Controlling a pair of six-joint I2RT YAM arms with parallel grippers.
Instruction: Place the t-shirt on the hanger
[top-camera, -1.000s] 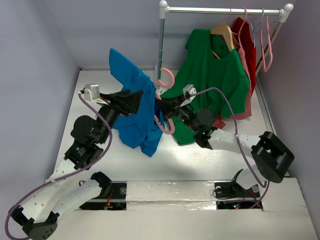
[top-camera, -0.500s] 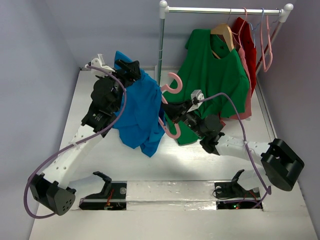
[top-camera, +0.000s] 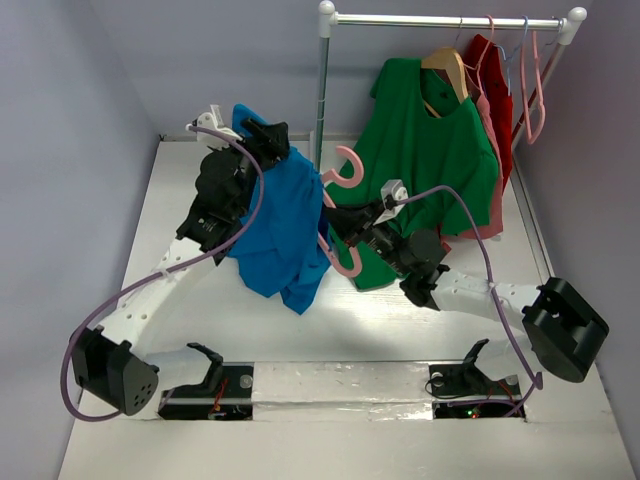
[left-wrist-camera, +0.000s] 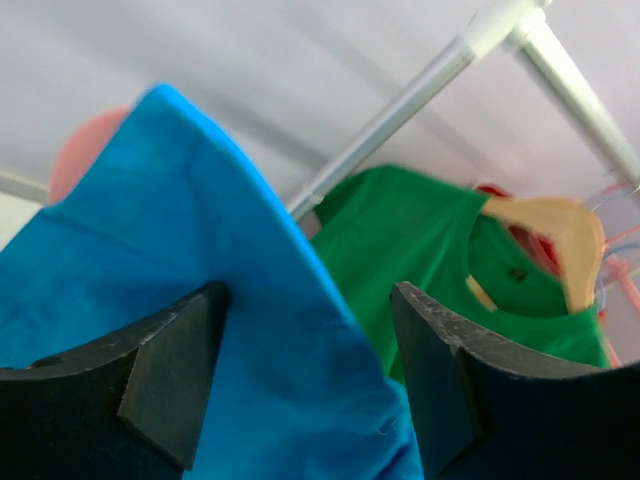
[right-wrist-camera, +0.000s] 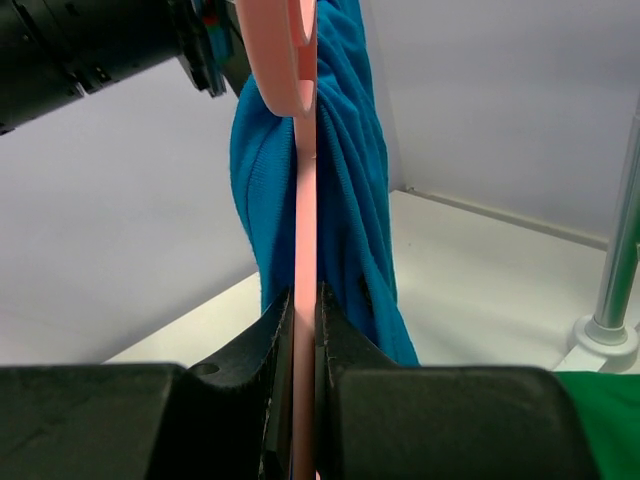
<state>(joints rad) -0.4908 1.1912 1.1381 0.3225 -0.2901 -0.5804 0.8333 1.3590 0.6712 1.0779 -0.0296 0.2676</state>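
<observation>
Right pincer clamps the thin light pink plastic hanger upright, so I can dress it. The bright blue fabric t-shirt drapes around it, and my left pincer is spread wide around its far shoulder.

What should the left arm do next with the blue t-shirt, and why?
Probably close the left gripper on the t-shirt fold: its jaws stand open around the fabric, while the right gripper clamps the hanger with the shirt draped over it.
</observation>
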